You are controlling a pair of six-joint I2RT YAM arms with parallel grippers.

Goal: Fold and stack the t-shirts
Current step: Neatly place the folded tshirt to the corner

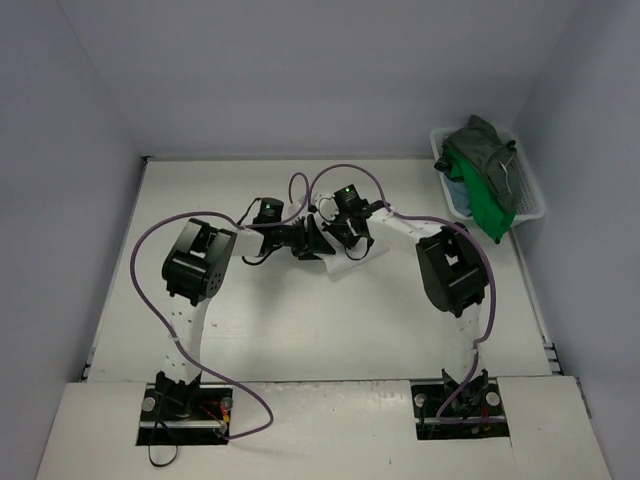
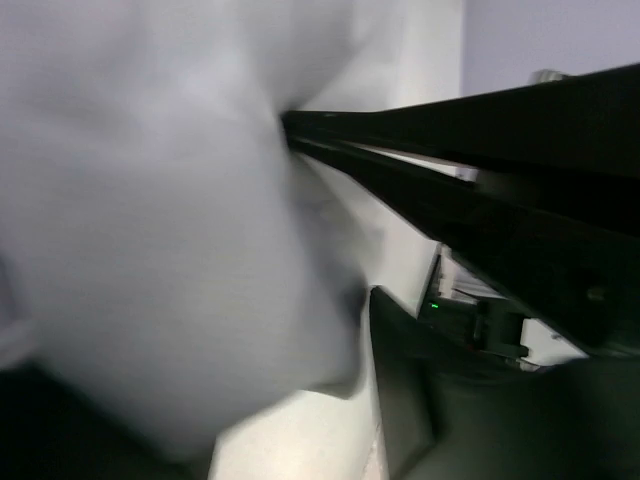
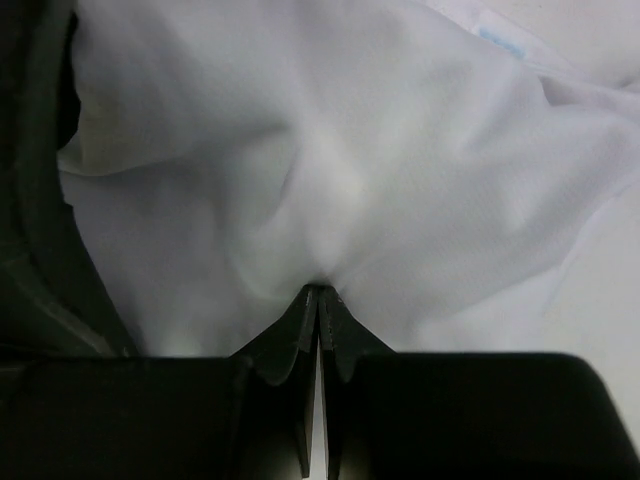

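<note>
ok so the right gripper (image 3: 318, 300) is clamped tight. Its fingers are pressed flat together with a fold of the white t-shirt (image 3: 330, 150) pinched right at the tips, and the cloth puckers out from that spot and fills nearly the whole right wrist view. The left gripper (image 1: 303, 243) is trickier. Its wrist view is mostly a blur of white cloth right up against the lens, with dark shapes low on both sides, and honestly I can't tell if it's got hold of the fabric or is just sitting open around it. In that same view a long black bar (image 2: 450, 150) comes in from the right and meets the cloth at a point. From above, the two grippers are nose to nose around the middle of the table (image 1: 300, 330). Only a small bit of the white shirt peeks out just on the near side of them, hard to pick out against the white top. Way off in the far right corner is the white mesh basket (image 1: 532, 200). The dark grey-green shirt (image 1: 490, 145) is heaped on top of it, the bright green shirt (image 1: 482, 205) is draped over its near rim, and a sliver of the teal-blue shirt (image 1: 458, 195) shows on the left.
</note>
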